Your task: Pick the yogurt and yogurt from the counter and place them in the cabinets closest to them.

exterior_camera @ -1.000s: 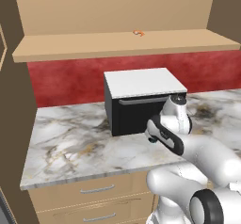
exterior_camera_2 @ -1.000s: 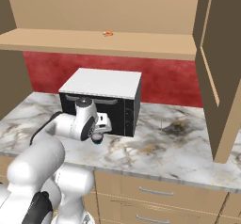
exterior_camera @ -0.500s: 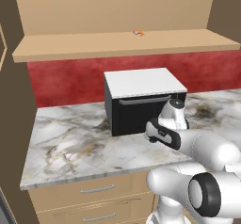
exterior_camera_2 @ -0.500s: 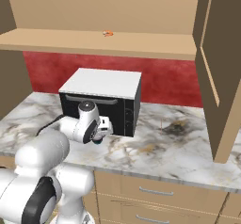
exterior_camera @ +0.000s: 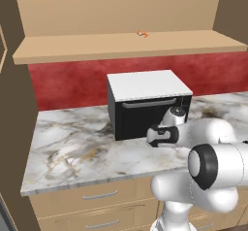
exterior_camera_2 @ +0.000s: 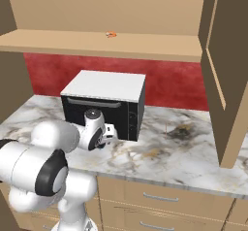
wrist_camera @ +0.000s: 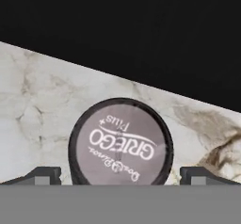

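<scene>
Yogurt (wrist_camera: 120,143) is sitting on the marble counter (wrist_camera: 33,100), its dark lid facing up between the two fingertips (wrist_camera: 43,175). At nine and three o'clock of it, the gripper (wrist_camera: 120,180) is standing wide open, gripping nothing.

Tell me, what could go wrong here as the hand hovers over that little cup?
1. The yogurt sits between the two fingertips, jaws open. If the hand drops off-centre, a tip could hit the lid and tip the cup.
2. The cup stands close to the dark microwave on the counter, so the hand may bump it.
3. The shelf is high above; the lift could knock the microwave.
</scene>
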Tool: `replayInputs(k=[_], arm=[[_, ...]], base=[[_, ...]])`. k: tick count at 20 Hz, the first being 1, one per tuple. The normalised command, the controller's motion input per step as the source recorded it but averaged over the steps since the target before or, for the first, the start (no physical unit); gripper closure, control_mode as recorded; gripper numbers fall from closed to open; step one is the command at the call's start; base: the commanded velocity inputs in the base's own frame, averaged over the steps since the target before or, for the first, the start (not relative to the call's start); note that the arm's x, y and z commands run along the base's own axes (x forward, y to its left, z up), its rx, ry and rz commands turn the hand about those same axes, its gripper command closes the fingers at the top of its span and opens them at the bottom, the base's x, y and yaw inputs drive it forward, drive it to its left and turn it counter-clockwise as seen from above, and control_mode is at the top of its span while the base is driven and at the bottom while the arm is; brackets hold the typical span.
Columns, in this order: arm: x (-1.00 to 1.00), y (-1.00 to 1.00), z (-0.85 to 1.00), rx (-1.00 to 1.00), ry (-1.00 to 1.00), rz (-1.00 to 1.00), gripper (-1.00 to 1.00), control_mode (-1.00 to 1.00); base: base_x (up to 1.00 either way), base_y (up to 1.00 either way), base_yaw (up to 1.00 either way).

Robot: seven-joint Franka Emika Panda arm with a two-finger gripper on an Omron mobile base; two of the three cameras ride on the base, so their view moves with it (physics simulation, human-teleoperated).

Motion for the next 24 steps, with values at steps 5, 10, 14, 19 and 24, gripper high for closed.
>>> replayInputs(k=[5,10,14,19,24], arm=[[0.08,0.00,-0.17,0.00,0.00,0.00,1.00,-1.00],[-0.01,0.00,0.18,0.01,0.00,0.00,1.00,-1.00],[-0.21,-0.08,0.70,0.08,0.01,-0.04,1.00,-1.00],[-0.45,-0.15,0.80,0.09,0.09,-0.04,1.00,-1.00],[-0.68,-0.15,0.75,0.04,0.11,-0.03,1.00,-1.00]], base=[[0.00,0.00,0.00],[0.00,0.00,0.00],[0.00,0.00,0.00],[0.00,0.00,0.00],[0.00,0.00,0.00]])
